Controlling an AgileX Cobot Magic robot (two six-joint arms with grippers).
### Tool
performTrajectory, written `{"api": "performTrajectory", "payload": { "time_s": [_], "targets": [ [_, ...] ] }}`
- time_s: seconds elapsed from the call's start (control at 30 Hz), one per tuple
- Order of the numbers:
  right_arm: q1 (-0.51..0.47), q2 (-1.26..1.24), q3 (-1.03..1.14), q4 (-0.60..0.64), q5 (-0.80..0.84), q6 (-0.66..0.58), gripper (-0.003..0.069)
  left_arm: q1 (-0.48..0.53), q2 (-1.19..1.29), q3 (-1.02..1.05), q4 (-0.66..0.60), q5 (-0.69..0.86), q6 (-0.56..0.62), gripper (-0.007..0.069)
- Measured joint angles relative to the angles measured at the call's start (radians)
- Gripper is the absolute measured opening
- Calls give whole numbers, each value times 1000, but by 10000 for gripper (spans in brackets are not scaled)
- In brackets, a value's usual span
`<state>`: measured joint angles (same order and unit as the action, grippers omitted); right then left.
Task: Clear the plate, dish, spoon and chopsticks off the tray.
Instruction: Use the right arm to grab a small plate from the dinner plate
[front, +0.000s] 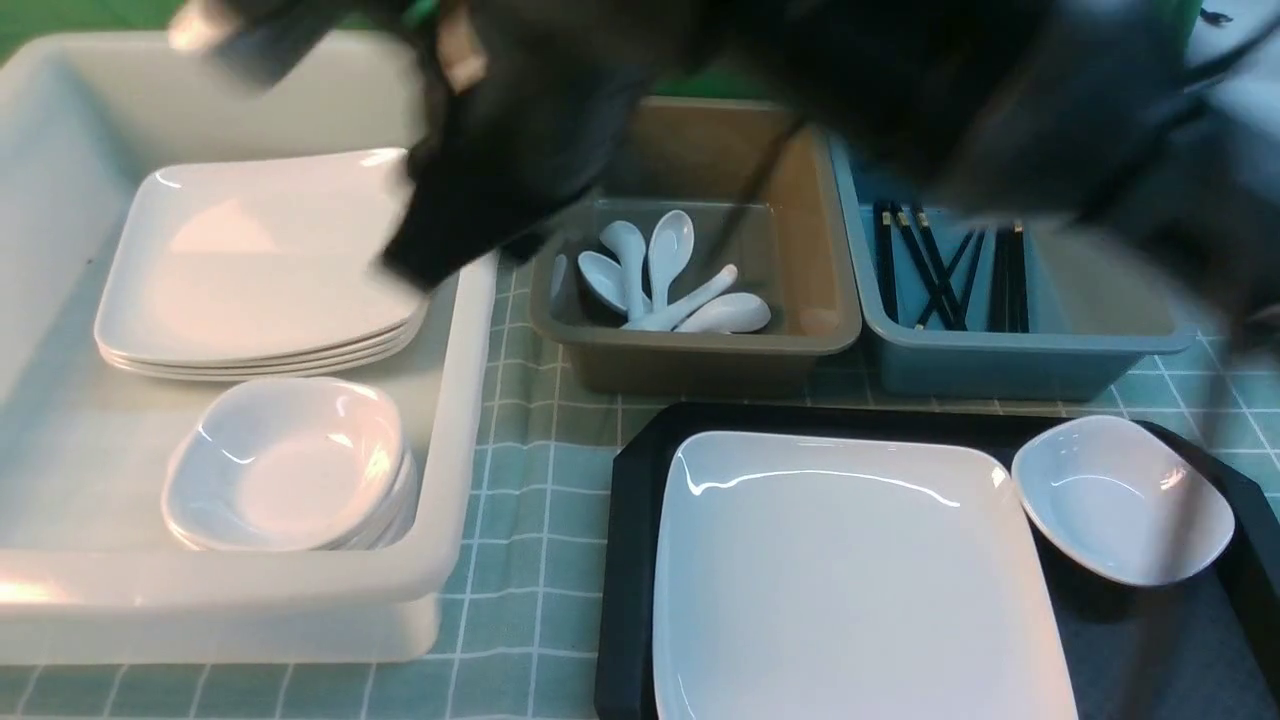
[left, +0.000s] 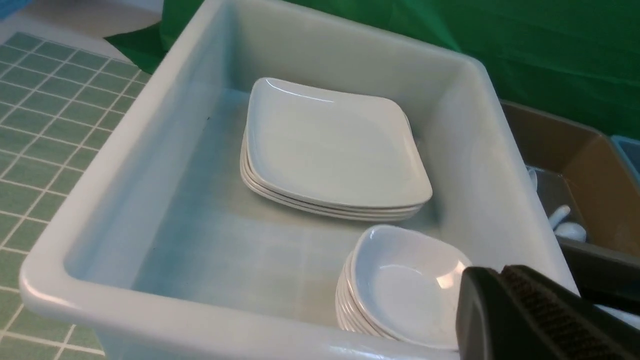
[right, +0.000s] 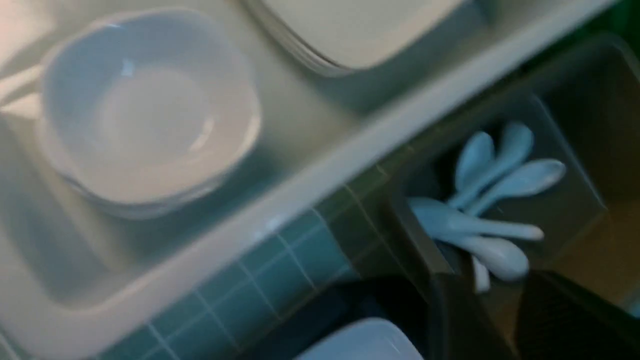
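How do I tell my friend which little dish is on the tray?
Find the black tray on the right. Beside its big square plate, in the far right corner, sits the small dish. It is alone; the other small dishes are stacked in the white bin.

Black tray (front: 630, 560); glossy white plate (front: 850, 580). Teal-green counter (front: 530, 520), white grid lines. Far: grey-brown bin (front: 690, 370), blue-grey bin (front: 1000, 375). Black chopsticks (front: 928, 265), gold bands.

Green cloth backdrop (left: 525, 60) behind a pale teal tablecloth (front: 540, 560) with a white grid, under soft light.
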<state>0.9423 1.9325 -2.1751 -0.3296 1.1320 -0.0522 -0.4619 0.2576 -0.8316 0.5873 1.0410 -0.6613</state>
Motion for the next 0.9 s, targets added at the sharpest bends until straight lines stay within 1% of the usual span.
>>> {"api": "performTrajectory", "payload": {
  "time_s": [0.07, 0.1, 0.13, 0.17, 0.23, 0.27, 0.33, 0.37, 0.4, 0.43, 0.47, 0.53, 0.57, 0.67, 0.9],
  "targets": [
    [-71, -86, 118, 24, -1, 22, 71, 0, 9, 0, -28, 14, 35, 10],
    [-80, -96, 135, 24, -1, 22, 71, 0, 10, 0, -34, 17, 38, 10],
    [-132, -147, 223, 40, -1, 34, 63, 0, 20, 0, -48, 26, 52, 10],
    [-228, -234, 396, 46, -2, 65, 88, 1, 43, 0, -83, 35, 88, 10],
    [-354, -324, 610, 49, -8, 87, 163, 1, 84, 0, -135, 33, 135, 10],
    [-365, -331, 629, 49, -11, 89, 183, 1, 88, 0, -139, 33, 143, 10],
    [-464, -382, 809, 48, -51, 94, 290, 1, 132, 0, -186, 19, 177, 10],
    [-497, -399, 872, 48, -80, 93, 342, 1, 158, 0, -205, 7, 190, 10],
    [-550, -410, 991, 50, -150, 88, 461, 1, 207, 0, -252, -16, 221, 10],
    [-566, -406, 1042, 53, -184, 83, 507, 1, 234, 0, -279, -33, 245, 10],
    [-575, -401, 1083, 53, -216, 75, 537, 1, 255, 0, -300, -44, 259, 10],
    [-580, -385, 1125, 54, -265, 52, 572, 1, 295, 0, -336, -58, 293, 10],
    [-580, -383, 1129, 55, -265, 52, 575, 1, 300, 0, -340, -59, 293, 10],
    [-580, -326, 1163, 41, -340, 34, 577, 1, 368, 0, -388, -63, 317, 10],
    [-580, -219, 1165, -37, -381, 34, 569, 1, 378, 0, -407, -63, 332, 10]
  ]
}}
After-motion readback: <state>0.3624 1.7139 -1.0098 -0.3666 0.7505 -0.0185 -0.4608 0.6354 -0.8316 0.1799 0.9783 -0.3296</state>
